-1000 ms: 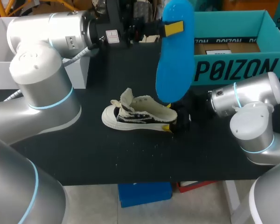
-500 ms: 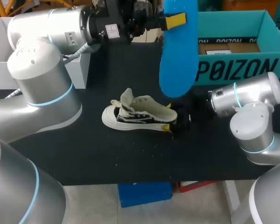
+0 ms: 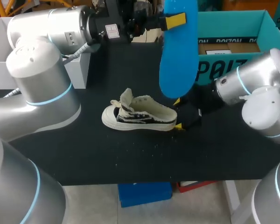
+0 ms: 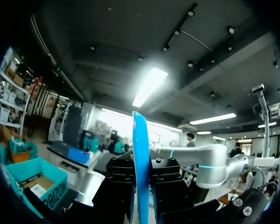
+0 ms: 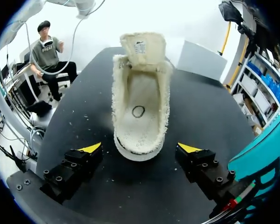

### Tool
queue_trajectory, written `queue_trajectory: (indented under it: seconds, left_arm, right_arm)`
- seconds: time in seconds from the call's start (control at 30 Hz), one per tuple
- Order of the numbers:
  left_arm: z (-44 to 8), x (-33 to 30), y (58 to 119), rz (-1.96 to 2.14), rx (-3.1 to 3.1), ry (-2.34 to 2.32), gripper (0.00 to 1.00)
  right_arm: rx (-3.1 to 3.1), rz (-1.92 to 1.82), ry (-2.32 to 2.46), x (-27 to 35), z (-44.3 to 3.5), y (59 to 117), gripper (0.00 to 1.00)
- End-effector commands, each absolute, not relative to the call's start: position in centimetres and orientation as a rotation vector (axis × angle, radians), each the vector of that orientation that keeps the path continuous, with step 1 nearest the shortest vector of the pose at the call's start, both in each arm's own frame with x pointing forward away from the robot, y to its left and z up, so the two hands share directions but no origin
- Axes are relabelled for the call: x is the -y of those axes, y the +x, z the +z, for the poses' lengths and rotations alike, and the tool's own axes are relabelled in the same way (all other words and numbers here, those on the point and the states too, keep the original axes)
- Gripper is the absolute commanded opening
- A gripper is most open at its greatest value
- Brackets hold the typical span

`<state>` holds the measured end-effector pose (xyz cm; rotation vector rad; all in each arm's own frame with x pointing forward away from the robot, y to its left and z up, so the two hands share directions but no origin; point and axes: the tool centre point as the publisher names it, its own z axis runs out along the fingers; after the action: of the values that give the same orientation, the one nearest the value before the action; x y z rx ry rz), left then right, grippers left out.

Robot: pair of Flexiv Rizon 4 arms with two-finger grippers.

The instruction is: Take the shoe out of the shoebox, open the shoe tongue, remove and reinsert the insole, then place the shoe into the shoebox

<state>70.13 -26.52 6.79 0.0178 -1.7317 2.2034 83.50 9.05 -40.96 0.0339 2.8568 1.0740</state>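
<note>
Table (image 3: 130,158) in front of me: black matte top, w/ small white specks scattered across it, esp. toward the near edge. White bin (image 3: 77,74) at its far-left corner, open top.

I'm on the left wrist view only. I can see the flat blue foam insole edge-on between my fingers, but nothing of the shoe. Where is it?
Observer: The cream and black canvas shoe stands on its sole on the black table. Its tongue is folded up and back. In the head view, the blue foam insole in the left gripper hangs near the heel end.
Operator: Is the right arm holding the shoe for me?
Observer: No. The right gripper is open, with one finger on each side of the heel and a gap on both sides.
</note>
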Motion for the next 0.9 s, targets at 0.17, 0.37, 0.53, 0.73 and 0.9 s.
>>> queue_trajectory:
  seconds: [0.17, 0.37, 0.53, 0.73, 0.9]
  left_arm:
    - [6.8, 26.6, 70.0, 2.205, 1.734, 0.021, 0.00]
    - [6.8, 26.6, 70.0, 2.205, 1.734, 0.021, 0.00]
    - [6.8, 26.6, 70.0, 2.205, 1.734, 0.021, 0.00]
    - [6.8, 26.6, 70.0, 2.205, 1.734, 0.021, 0.00]
    - [6.8, 26.6, 70.0, 2.205, 1.734, 0.021, 0.00]
  right_arm:
    - [-3.040, 0.449, 0.007, -9.2, -39.4, 83.5, 1.00]
    - [-3.023, 0.235, 0.062, -9.5, -39.0, 83.3, 1.00]
    - [-3.031, 0.134, 0.110, -9.8, -38.8, 83.2, 1.00]
    - [-3.053, 0.074, 0.095, -11.2, -38.3, 82.8, 1.00]
    - [-3.060, 0.056, 0.089, -11.8, -38.3, 83.0, 1.00]
